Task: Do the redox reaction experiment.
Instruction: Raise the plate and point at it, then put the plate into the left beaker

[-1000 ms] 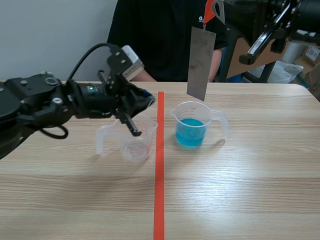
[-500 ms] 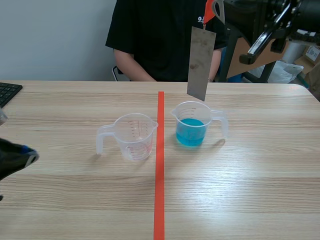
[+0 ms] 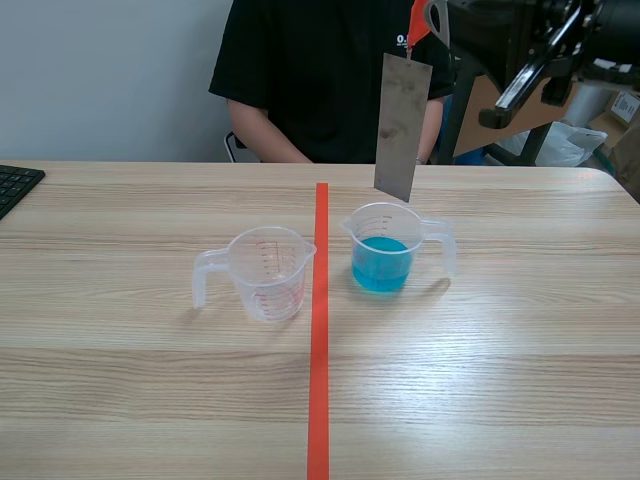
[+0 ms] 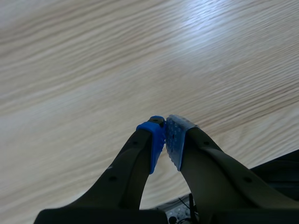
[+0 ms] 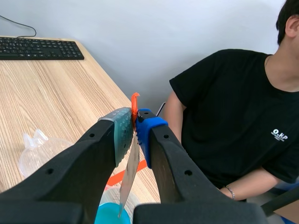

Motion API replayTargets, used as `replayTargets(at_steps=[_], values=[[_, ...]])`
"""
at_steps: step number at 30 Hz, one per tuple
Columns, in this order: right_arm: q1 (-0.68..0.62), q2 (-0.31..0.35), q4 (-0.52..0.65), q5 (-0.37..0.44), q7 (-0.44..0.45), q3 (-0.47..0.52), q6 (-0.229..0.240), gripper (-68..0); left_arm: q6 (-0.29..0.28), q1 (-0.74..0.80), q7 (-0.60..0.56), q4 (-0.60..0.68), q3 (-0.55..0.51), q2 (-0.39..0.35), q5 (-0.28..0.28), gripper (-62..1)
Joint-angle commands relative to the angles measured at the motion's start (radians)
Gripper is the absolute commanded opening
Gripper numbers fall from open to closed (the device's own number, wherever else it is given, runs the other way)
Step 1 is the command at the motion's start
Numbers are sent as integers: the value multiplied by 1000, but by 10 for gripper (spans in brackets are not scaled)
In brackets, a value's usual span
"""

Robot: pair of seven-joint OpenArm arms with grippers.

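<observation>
metal plate (image 3: pixel 402 125) in right gripper (image 5: pixel 134 124), over blue-liquid cup (image 3: pixel 384 256)

Scene view looks across the table (image 3: pixel 500 400); right wrist view shares the blue-filled cup (image 3: pixel 381 262).

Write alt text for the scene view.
A grey metal plate hangs from the right gripper above a clear cup of blue liquid on a wooden table. An empty clear cup stands left of a red tape line; a person sits behind.

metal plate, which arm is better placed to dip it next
Right. Right gripper is shut on the metal plate hanging over the blue-liquid measuring cup; left gripper is shut over bare table.
</observation>
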Motion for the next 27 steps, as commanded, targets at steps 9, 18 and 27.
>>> replayTargets(at_steps=[9,18,27], values=[[42,5,6,15,26,-22,6,-658,-6,179,-100,6,-129,196,15,-560],[100,2,6,19,31,-98,6,-658,-5,208,-79,5,-129,346,50,-560],[158,-31,6,15,26,-192,6,-658,-6,205,-62,5,-129,413,96,-560]])
